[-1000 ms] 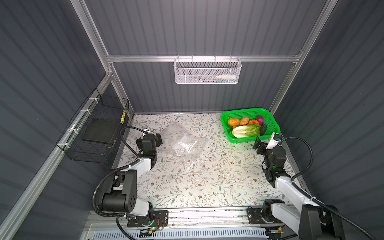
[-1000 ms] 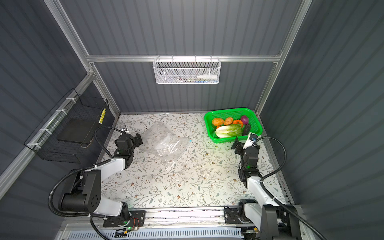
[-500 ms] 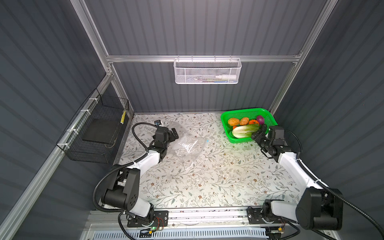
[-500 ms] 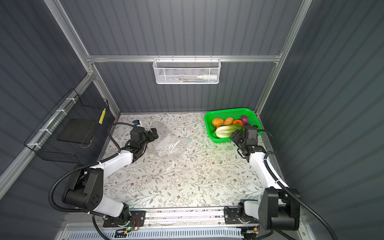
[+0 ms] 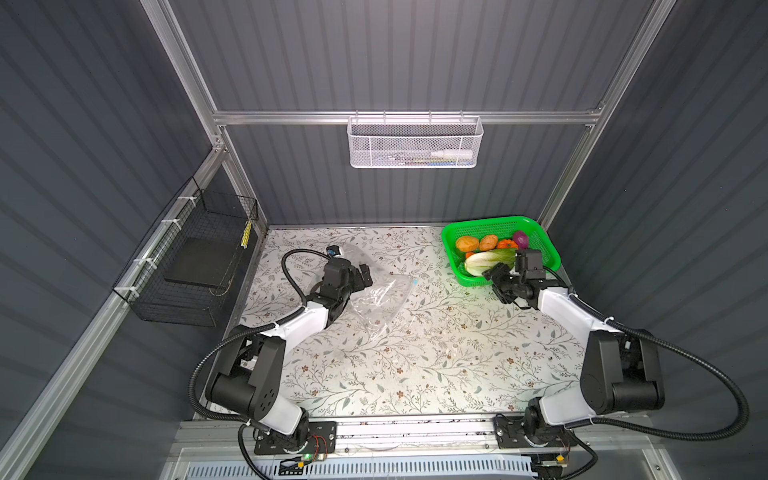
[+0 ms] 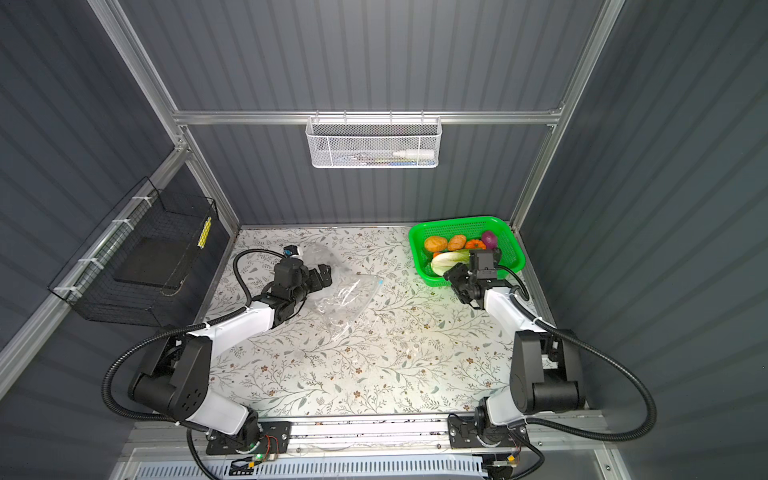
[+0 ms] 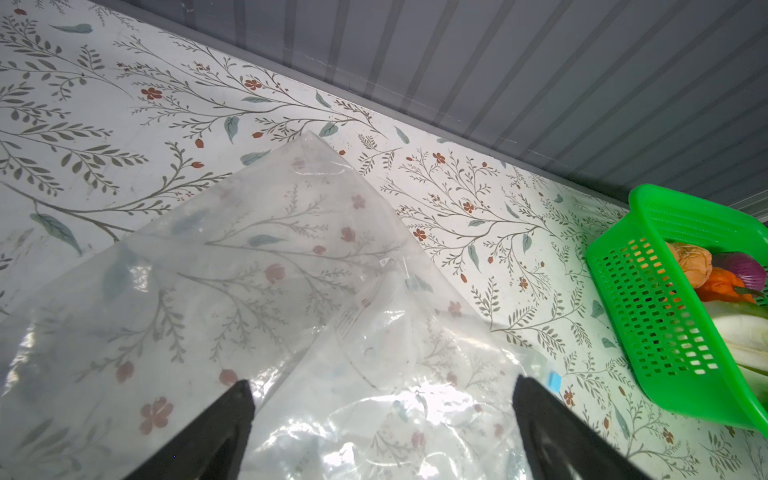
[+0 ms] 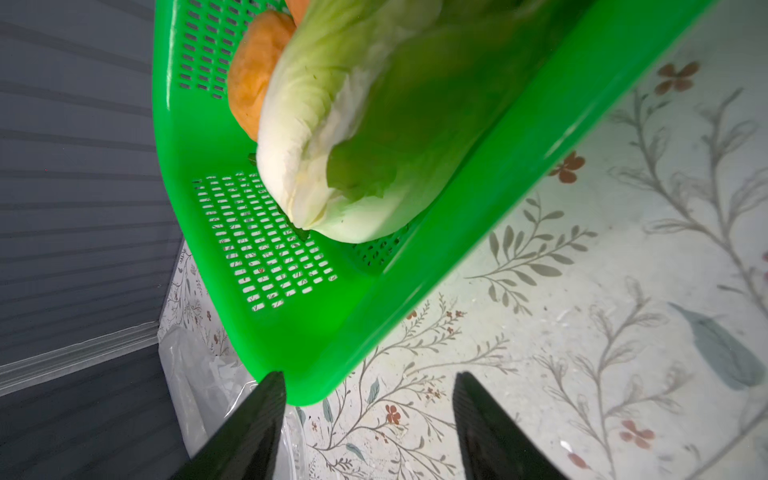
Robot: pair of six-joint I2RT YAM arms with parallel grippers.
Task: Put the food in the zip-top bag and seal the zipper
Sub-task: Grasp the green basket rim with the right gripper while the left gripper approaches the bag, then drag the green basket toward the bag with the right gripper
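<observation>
Left wrist view first: the left gripper [image 7: 382, 382] has its two black fingers [image 7: 224, 428] spread wide with nothing pinched between them, hanging over the crinkly clear zip-top bag [image 7: 257, 257]. The little light-blue slider tab [image 7: 554, 380] on the zipper sits just beside one fingertip. Can't tell whether the fingers actually touch the plastic.

Right wrist view: the right gripper [image 8: 369, 376] has its jaws apart too. The corner of the green basket [image 8: 332, 332] pokes in right next to one finger [image 8: 249, 428], but nothing's clamped. Just past that corner the napa cabbage [image 8: 332, 145] lies in the basket, with a tan-orange lump [image 8: 253, 75] tucked against it.

In both top views the bag [image 5: 378, 299] [image 6: 345, 297] lies on the floral table [image 5: 415, 353], left of centre in the frame. The left gripper [image 5: 363, 274] is at its upper-left end and the slider tab [image 5: 416, 282] at its right-hand tip. The basket [image 5: 490, 222] sits at the upper right of the table, well apart from the bag. All the food I can make out is in there: the cabbage [image 5: 482, 262] along the lower side, then the pumpkin [image 5: 507, 244] and purple onion [image 5: 520, 238] in the row above it. The right gripper [image 5: 494, 276] is at the basket's lower edge, near the cabbage.
</observation>
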